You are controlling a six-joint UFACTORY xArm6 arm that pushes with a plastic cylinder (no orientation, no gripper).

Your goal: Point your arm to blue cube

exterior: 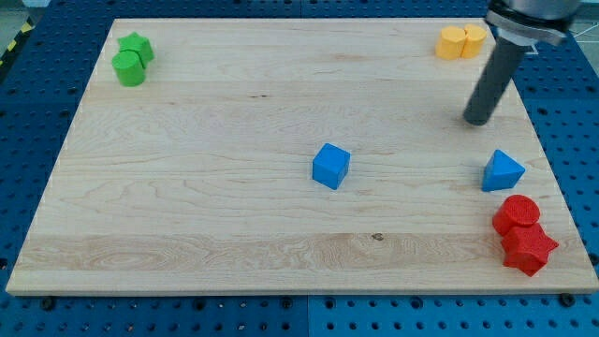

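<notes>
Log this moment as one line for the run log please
target: blue cube mid-board, untouched | my tip far to its right, above blue triangular block, below yellow blocks | no contact

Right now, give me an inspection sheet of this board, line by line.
Surface: wooden board, flat, on a blue perforated bench.
Job's things: blue cube near the board's middle, standing alone.
My tip: my tip is toward the view's right, well apart from the cube, above the blue triangular block.
Clutter: two green blocks at the view's top left; two yellow blocks at top right; two red blocks at bottom right.
Claw: nothing seen; the arm ends in a rod.
Cables: nothing seen.
Surroundings: yellow-black striped tape at the view's left edge.
</notes>
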